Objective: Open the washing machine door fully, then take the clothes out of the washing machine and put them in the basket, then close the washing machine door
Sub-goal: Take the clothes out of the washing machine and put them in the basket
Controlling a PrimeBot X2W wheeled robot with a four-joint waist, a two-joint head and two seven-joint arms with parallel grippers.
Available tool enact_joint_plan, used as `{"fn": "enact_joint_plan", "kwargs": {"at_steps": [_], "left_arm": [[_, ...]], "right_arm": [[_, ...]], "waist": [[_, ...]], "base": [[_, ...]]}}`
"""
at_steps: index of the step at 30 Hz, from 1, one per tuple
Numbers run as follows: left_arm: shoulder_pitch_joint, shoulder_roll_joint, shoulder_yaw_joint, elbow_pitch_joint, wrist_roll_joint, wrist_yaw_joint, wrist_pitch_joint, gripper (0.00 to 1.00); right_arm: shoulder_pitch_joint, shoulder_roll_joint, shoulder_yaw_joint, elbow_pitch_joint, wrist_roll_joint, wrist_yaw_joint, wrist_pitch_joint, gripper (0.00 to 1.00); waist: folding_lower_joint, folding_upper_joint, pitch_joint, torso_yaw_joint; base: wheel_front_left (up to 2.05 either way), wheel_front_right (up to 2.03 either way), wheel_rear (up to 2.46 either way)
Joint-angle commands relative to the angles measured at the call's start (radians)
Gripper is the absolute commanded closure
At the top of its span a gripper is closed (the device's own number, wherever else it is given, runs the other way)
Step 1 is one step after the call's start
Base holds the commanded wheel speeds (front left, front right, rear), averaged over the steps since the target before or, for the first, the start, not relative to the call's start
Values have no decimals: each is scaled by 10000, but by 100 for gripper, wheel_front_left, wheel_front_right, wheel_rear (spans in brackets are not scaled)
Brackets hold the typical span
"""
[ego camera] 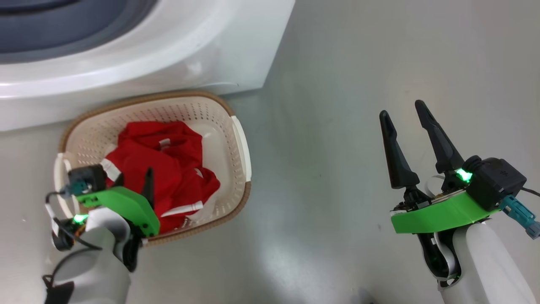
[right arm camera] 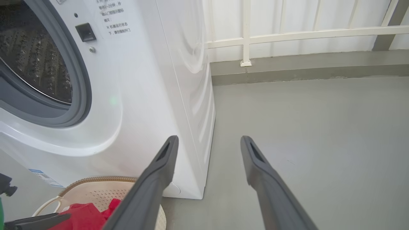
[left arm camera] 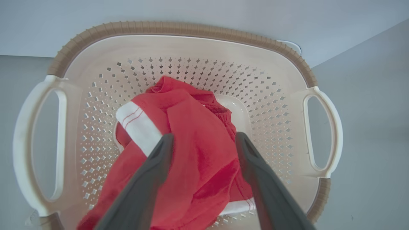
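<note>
The cream basket (ego camera: pixel 168 95) with a brown rim stands on the floor against the front of the white washing machine (ego camera: pixel 177 55). The red clothes (ego camera: pixel 168 169) with white trim lie bunched inside it. My left gripper (ego camera: pixel 133 183) hangs over the basket's near side, open. In the left wrist view its fingers straddle the clothes (left arm camera: pixel 198 143) inside the basket (left arm camera: pixel 179 28), left gripper (left arm camera: pixel 204 137) spread wide. My right gripper (ego camera: pixel 401 109) is open and empty over bare floor to the right. The right wrist view shows the washing machine (right arm camera: pixel 143 95) with its steel drum (right arm camera: pixel 32 54) exposed. The washing machine door is out of view.
Grey floor (ego camera: pixel 337 177) stretches to the right of the machine and basket. In the right wrist view a white railing (right arm camera: pixel 246 32) on a low kerb runs behind the machine. The basket (right arm camera: pixel 96 188) and clothes (right arm camera: pixel 86 215) show at that view's lower left.
</note>
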Motion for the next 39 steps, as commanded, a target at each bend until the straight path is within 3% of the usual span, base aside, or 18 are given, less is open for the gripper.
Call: {"fn": "enact_joint_plan", "kwargs": {"at_steps": [1, 13, 24, 39], "left_arm": [[421, 224, 131, -180, -75, -44, -207, 0], [1061, 57, -77, -1594, -282, -68, -648, 0], [2587, 44, 518, -4768, 348, 330, -659, 0], [4792, -142, 989, -8530, 1275, 444, -660, 0]], "right_arm": [[261, -37, 148, -183, 56, 62, -63, 0], [604, -37, -191, 11, -261, 62, -63, 0], [988, -37, -533, 142, -372, 62, -63, 0], [1629, -37, -881, 223, -487, 62, -63, 0]], "waist": [[0, 0, -357, 214], [0, 0, -1568, 788], [0, 0, -2724, 966], [0, 0, -4073, 1158]], "base": [[0, 0, 0], [0, 0, 0], [0, 0, 0], [0, 0, 0]]}}
